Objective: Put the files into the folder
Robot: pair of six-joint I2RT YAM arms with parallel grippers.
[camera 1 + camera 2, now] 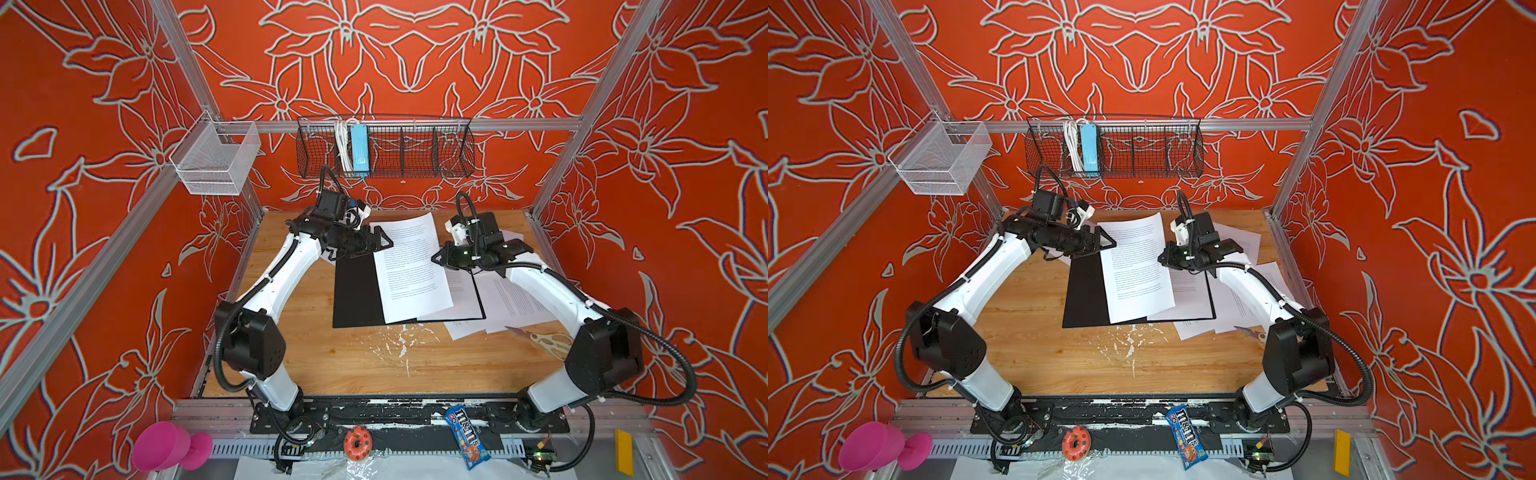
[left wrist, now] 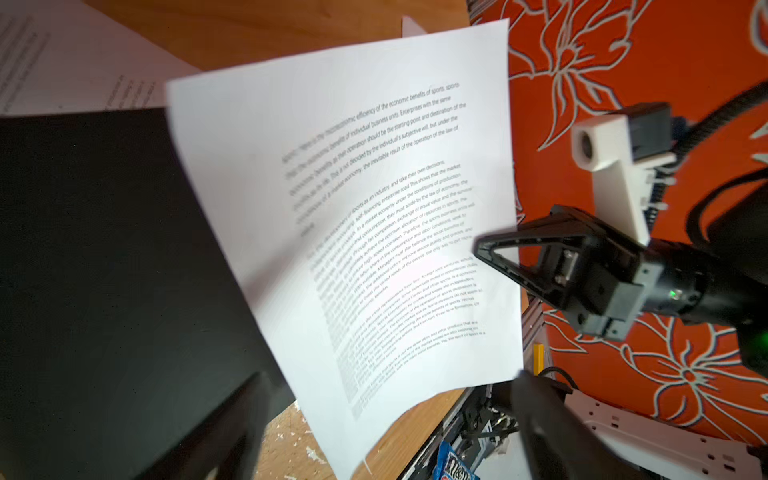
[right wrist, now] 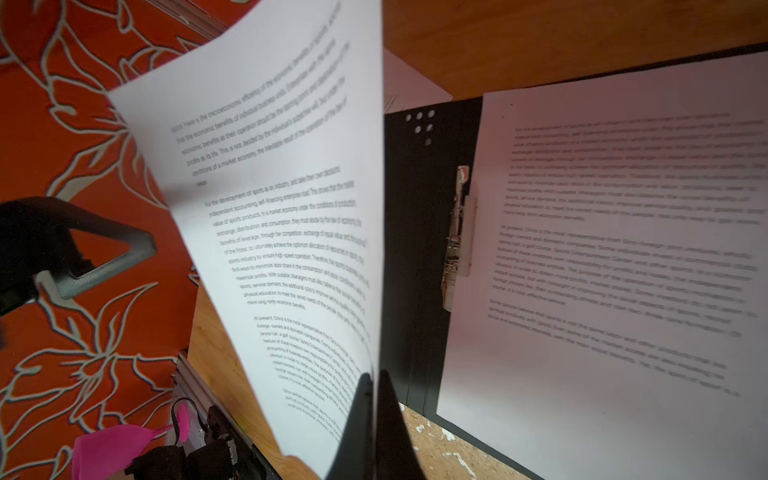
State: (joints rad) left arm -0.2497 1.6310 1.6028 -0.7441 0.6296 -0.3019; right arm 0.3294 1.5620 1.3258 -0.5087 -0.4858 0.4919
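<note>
With right gripper (image 3: 374,380) clenched on printed sheet (image 1: 409,266) and left gripper (image 2: 388,377) released, lower flat onto open folder (image 1: 357,291), frame centre.

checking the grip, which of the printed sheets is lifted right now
The sheet above the open folder, pinched at one edge by the right gripper; the other sheets lie flat.

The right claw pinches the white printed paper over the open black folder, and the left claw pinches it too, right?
No. The left wrist view shows the left gripper open, jaws wide apart. The right gripper does pinch the white printed paper sheet over the open black folder.
</note>
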